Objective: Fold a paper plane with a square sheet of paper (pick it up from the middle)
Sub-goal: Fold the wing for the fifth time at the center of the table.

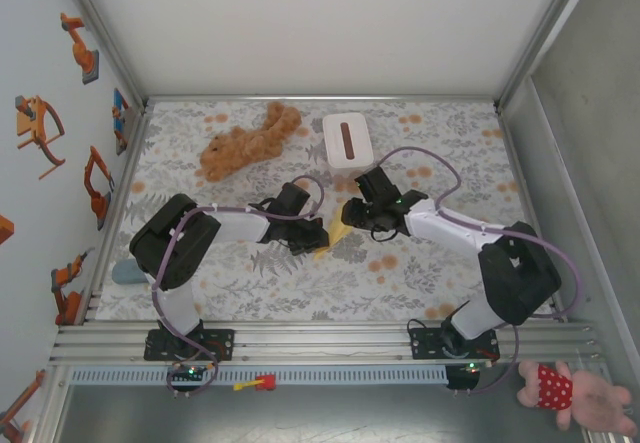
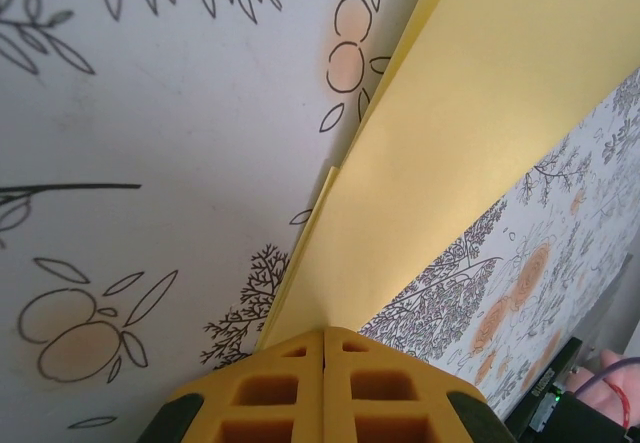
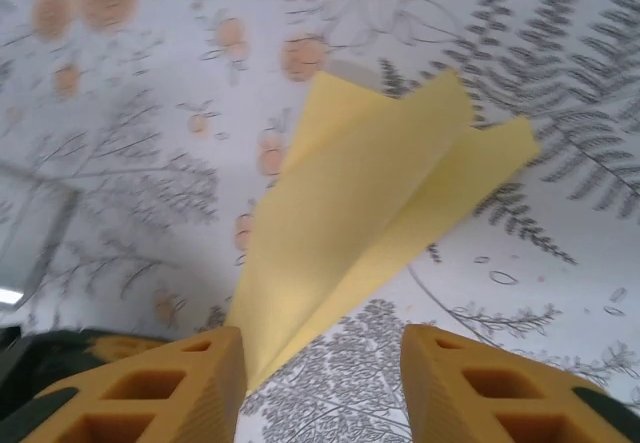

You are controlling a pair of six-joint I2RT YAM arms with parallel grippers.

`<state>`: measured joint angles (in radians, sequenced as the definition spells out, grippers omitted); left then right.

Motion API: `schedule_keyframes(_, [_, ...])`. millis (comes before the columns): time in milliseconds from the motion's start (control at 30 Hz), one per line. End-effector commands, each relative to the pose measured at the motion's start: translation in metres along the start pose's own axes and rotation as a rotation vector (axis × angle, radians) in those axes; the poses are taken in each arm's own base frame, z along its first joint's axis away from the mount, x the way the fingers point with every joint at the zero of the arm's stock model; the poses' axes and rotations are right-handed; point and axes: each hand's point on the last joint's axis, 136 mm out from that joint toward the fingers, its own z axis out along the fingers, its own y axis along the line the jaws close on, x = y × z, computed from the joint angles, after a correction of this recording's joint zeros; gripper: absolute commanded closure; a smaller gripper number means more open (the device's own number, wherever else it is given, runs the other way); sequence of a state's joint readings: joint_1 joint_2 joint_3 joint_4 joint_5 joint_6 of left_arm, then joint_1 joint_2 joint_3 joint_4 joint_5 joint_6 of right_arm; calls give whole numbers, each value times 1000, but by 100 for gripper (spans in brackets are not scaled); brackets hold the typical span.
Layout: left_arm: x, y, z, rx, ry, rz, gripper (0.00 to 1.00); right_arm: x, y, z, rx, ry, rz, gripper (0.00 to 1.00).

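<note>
Paper plane (image 3: pixel 360 203): thin matte yellow sheet, layered pointed dart, lying mid-desk (image 1: pixel 250 283) on the floral print. Left fingers (image 2: pixel 290 373) pressed together, clamped on one end, which they hide. Right fingers (image 3: pixel 190 383) apart around its narrow tip. From the top, arms cover most of it.

Robotics lab cell: aluminium-profile frame (image 1: pixel 320 338), white panel walls (image 1: pixel 320 23), robot-arm stickers (image 1: pixel 95 178), patterned tablecloth (image 1: pixel 300 283).

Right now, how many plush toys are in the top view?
2. The brown plush toy lies left of the white box; the pink plush toy lies past the table's near right corner.
</note>
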<state>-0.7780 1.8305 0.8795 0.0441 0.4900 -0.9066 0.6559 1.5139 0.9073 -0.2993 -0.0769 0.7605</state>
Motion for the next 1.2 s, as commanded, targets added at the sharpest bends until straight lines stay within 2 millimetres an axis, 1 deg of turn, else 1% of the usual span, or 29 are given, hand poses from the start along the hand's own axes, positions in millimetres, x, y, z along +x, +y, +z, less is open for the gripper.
schedule_keyframes(0, [12,28,9,-91,47,-52,98,8,17,6,-115,32,-31,65])
schedule_keyframes(33, [12,29,9,-92,48,-54,98,10,22,9,-141,43,-32,70])
schedule_keyframes(133, [13,29,9,-92,48,-54,98,12,27,19,-167,66,-19,80])
schedule_keyframes(267, [14,29,9,-91,51,-53,98,15,32,29,-185,87,-8,86])
schedule_keyframes(367, [14,29,9,-90,52,-52,98,15,33,36,-177,98,-5,89])
schedule_keyframes(567, [14,29,9,-93,54,-54,98,21,28,50,-136,126,8,91])
schedule_keyframes(667, [15,29,9,-95,55,-56,98,23,23,53,-114,131,12,91])
schedule_keyframes(900, [14,29,8,-95,54,-58,98,26,5,56,-31,120,21,92])
schedule_keyframes(1167, [15,29,6,-95,53,-54,98,29,-6,62,10,116,22,92])
